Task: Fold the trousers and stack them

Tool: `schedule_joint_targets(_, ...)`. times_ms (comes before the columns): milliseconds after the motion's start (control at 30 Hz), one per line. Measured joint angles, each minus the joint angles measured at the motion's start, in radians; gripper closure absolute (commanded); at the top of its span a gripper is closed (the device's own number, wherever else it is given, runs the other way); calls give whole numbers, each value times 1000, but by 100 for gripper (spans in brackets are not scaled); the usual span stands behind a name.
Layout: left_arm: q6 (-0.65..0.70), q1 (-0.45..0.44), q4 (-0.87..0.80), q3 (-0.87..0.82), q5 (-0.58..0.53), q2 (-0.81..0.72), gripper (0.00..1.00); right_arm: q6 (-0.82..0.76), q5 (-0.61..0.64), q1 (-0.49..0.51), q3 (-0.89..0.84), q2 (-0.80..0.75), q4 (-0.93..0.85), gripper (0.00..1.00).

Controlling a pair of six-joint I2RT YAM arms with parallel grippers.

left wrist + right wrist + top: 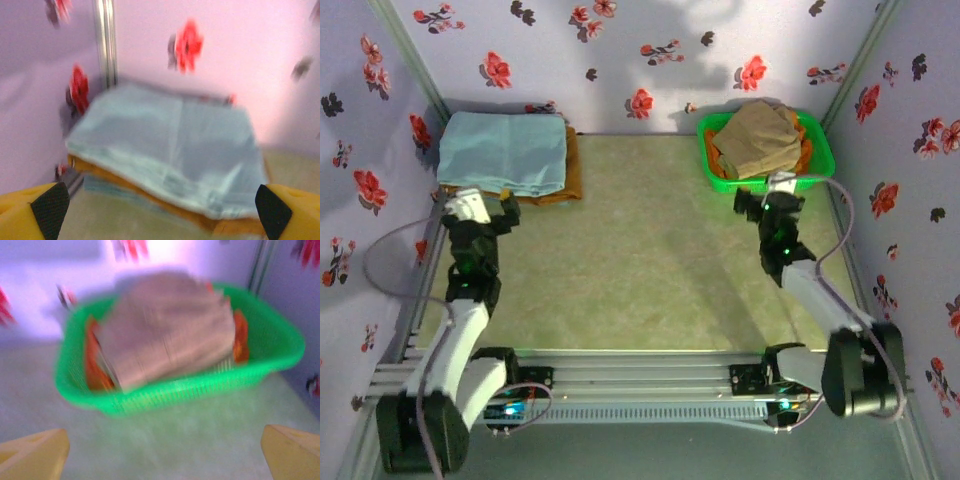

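Trousers: tan, folded into a loose bundle, topmost in the green basket at the far right corner of the counter. Heaped above the basket rim. Orange garments underneath, peeking out at both sides of the bundle.

Right wrist view, blurred: trousers dead ahead, basket with mesh wall facing the camera, orange garments along its left inner side.

Right end effector: just short of the basket's near rim, aimed at it. Released; yellow fingers spread wide at the bottom corners of the wrist view, nothing between them. Not touching basket or trousers.

Left end effector: near the far left corner, just in front of a folded stack. Released; black-tipped fingers wide apart, nothing held.

Stack: light blue cloth on top, orange cloth beneath, its edge out at the right and front. Same order in the left wrist view: light blue cloth over orange cloth.
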Motion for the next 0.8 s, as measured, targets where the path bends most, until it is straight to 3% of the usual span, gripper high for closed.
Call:
schedule_joint_targets(133, -267, 0, -323, 218, -6, -172, 0, 181, 26, -1, 257, -118, -275, 1)
schedule_joint_targets(267, -364, 4, -457, 275, 105, -318, 0, 316, -45, -45, 332, -191, -404, 6)
schedule_joint_targets(500, -488, 4, -649, 256, 283, -330, 0, 388, -60, -63, 603, 195, -587, 1)
schedule_joint_targets(800, -567, 4, -726, 146, 527, -238, 0, 427, -86, -170, 855, 680, -682, 3)
